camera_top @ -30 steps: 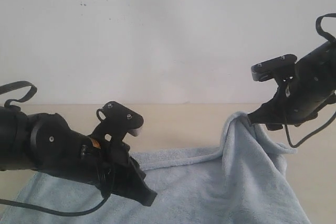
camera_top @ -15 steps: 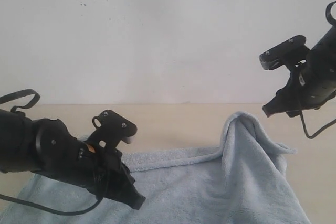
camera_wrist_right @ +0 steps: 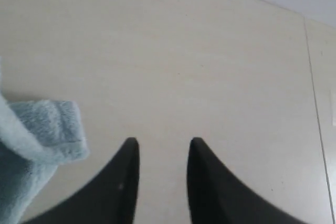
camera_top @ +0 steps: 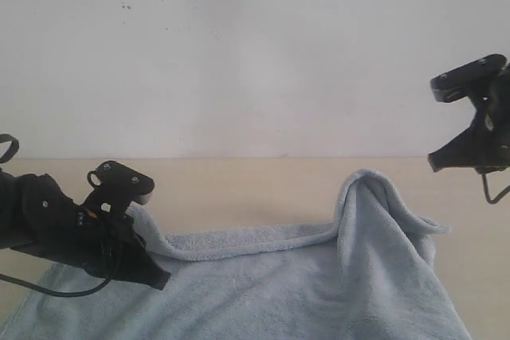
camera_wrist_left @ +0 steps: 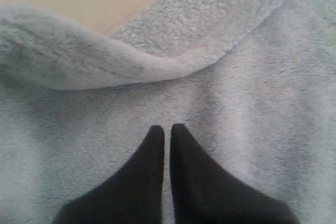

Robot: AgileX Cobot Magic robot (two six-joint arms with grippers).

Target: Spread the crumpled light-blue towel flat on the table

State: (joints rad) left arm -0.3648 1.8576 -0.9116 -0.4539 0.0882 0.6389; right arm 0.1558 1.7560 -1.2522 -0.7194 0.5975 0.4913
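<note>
The pale grey-blue towel (camera_top: 303, 284) lies mostly spread on the beige table (camera_top: 255, 185). One corner stands up in a peak (camera_top: 362, 181) at the right, and a raised fold (camera_top: 155, 236) runs along the far edge at the left. My left gripper (camera_top: 159, 280) hovers low over the towel's left part, fingers shut with only a sliver between them (camera_wrist_left: 167, 128), holding nothing. The fold (camera_wrist_left: 79, 61) lies just ahead of it. My right gripper (camera_top: 434, 165) hangs above and right of the peak, open (camera_wrist_right: 161, 142) over bare table, with a towel corner (camera_wrist_right: 47, 129) beside it.
A white wall (camera_top: 255, 53) with small dark specks rises behind the table. Bare table (camera_wrist_right: 184, 51) stretches beyond the towel on the right, crossed by a thin seam line (camera_wrist_right: 314, 93). The towel runs off the lower edge of the exterior view.
My right gripper has let go of the towel's peak and pulled up and to the right; the peak stays standing. My left arm has drawn back leftward, uncovering the fold.
</note>
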